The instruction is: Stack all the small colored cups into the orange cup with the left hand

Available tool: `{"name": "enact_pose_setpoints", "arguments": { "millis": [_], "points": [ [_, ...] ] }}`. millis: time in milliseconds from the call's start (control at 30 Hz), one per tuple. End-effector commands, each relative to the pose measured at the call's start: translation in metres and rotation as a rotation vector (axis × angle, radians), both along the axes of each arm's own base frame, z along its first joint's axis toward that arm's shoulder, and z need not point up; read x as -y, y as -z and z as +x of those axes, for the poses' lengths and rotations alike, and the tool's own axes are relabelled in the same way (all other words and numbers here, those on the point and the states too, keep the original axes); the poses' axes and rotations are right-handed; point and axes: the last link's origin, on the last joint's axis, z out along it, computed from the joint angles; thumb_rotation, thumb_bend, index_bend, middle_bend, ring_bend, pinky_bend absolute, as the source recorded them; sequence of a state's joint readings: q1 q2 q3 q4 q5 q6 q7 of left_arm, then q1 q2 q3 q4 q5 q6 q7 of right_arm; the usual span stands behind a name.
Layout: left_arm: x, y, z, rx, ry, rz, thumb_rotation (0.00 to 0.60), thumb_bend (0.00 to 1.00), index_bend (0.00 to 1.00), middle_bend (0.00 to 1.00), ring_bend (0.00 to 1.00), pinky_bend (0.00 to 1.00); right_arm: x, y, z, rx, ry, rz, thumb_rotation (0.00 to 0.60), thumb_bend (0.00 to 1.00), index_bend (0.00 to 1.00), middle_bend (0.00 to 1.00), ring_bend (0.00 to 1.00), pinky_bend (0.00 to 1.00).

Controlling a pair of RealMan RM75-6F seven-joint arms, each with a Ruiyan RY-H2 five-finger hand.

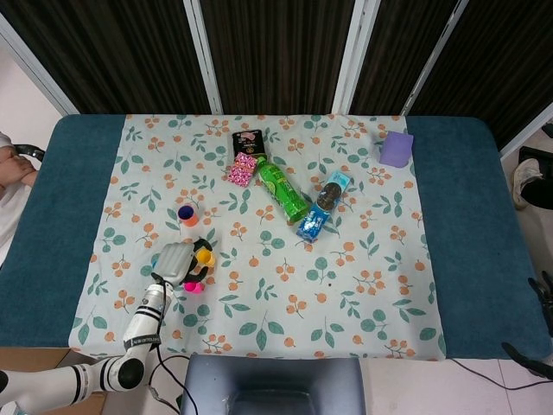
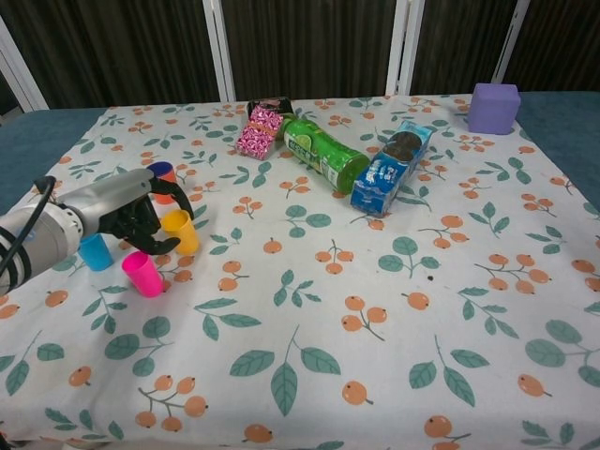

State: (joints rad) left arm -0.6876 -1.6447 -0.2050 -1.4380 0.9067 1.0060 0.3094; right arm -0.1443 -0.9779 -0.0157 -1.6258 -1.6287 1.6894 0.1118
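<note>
The orange cup (image 1: 187,215) (image 2: 162,176) stands upright on the floral cloth with a purple cup nested in it. My left hand (image 1: 175,262) (image 2: 129,214) lies just in front of it and grips the yellow cup (image 1: 205,257) (image 2: 181,232), with fingers above and below it. The yellow cup stands on the cloth. A pink cup (image 1: 193,286) (image 2: 143,273) stands just in front of the hand. A blue cup (image 2: 94,251) stands to the hand's left, hidden under the hand in the head view. My right hand is partly visible at the right edge of the head view.
Toward the back middle lie a pink snack pack (image 2: 257,131), a green bottle (image 2: 324,155) and a blue cookie pack (image 2: 391,167). A purple box (image 2: 494,107) sits at the far right. Blue table (image 1: 60,207) borders the cloth.
</note>
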Motion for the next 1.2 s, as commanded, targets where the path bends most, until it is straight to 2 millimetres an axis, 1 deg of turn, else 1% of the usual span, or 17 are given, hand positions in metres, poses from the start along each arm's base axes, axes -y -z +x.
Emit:
{"name": "enact_pose_setpoints", "arguments": {
  "millis": [33, 167, 267, 367, 500, 533, 600, 667, 733, 900, 1067, 1200],
  "points": [
    [-0.003, 0.002, -0.002, 0.011, -0.008, 0.005, 0.6, 0.36, 0.44, 1.0, 1.0, 1.0, 0.0, 0.0, 0.0, 0.0, 0.0, -0.002, 0.6, 0.19, 0.0, 0.0, 0.0, 0.0],
    [-0.006, 0.001, -0.002, 0.025, -0.012, 0.022, 0.6, 0.36, 0.51, 1.0, 1.0, 1.0, 0.0, 0.0, 0.0, 0.0, 0.001, -0.002, 0.6, 0.19, 0.0, 0.0, 0.0, 0.0],
    [-0.008, -0.003, 0.0, 0.038, -0.005, 0.037, 0.6, 0.36, 0.54, 1.0, 1.0, 1.0, 0.001, 0.0, 0.0, 0.0, 0.002, -0.002, 0.6, 0.19, 0.0, 0.0, 0.0, 0.0],
    [-0.016, -0.015, 0.009, 0.075, 0.004, 0.078, 0.6, 0.36, 0.55, 1.0, 1.0, 1.0, 0.001, -0.001, -0.001, 0.001, 0.004, -0.004, 0.6, 0.19, 0.0, 0.0, 0.0, 0.0],
    [-0.035, -0.037, 0.021, 0.075, 0.028, 0.177, 0.6, 0.36, 0.55, 1.0, 1.0, 1.0, 0.001, -0.001, -0.001, 0.003, 0.006, -0.006, 0.6, 0.19, 0.0, 0.0, 0.0, 0.0],
    [-0.043, -0.043, 0.022, 0.066, 0.025, 0.211, 0.6, 0.36, 0.55, 1.0, 1.0, 1.0, 0.001, -0.002, -0.001, 0.005, 0.007, -0.007, 0.6, 0.19, 0.0, 0.0, 0.0, 0.0],
    [-0.057, -0.051, 0.022, 0.056, 0.002, 0.262, 0.6, 0.36, 0.55, 1.0, 1.0, 1.0, 0.001, -0.003, -0.001, 0.007, 0.007, -0.011, 0.6, 0.19, 0.0, 0.0, 0.0, 0.0],
    [-0.066, -0.055, 0.02, 0.052, -0.022, 0.29, 0.6, 0.36, 0.55, 1.0, 1.0, 1.0, 0.002, -0.003, -0.001, 0.007, 0.008, -0.012, 0.6, 0.19, 0.0, 0.0, 0.0, 0.0],
    [-0.073, -0.056, 0.016, 0.045, -0.044, 0.304, 0.6, 0.36, 0.55, 1.0, 1.0, 1.0, 0.002, -0.004, -0.001, 0.006, 0.009, -0.015, 0.6, 0.19, 0.0, 0.0, 0.0, 0.0],
    [-0.08, -0.052, 0.004, 0.004, -0.069, 0.313, 0.6, 0.36, 0.55, 1.0, 1.0, 1.0, 0.002, -0.004, -0.001, 0.006, 0.01, -0.015, 0.6, 0.19, 0.0, 0.0, 0.0, 0.0],
    [-0.081, -0.045, -0.006, -0.018, -0.085, 0.296, 0.6, 0.36, 0.55, 1.0, 1.0, 1.0, 0.001, -0.004, -0.002, 0.007, 0.009, -0.021, 0.6, 0.19, 0.0, 0.0, 0.0, 0.0],
    [-0.081, -0.041, -0.007, -0.015, -0.09, 0.286, 0.6, 0.36, 0.55, 1.0, 1.0, 1.0, 0.001, -0.004, -0.002, 0.007, 0.01, -0.022, 0.6, 0.19, 0.0, 0.0, 0.0, 0.0]
  ]
}}
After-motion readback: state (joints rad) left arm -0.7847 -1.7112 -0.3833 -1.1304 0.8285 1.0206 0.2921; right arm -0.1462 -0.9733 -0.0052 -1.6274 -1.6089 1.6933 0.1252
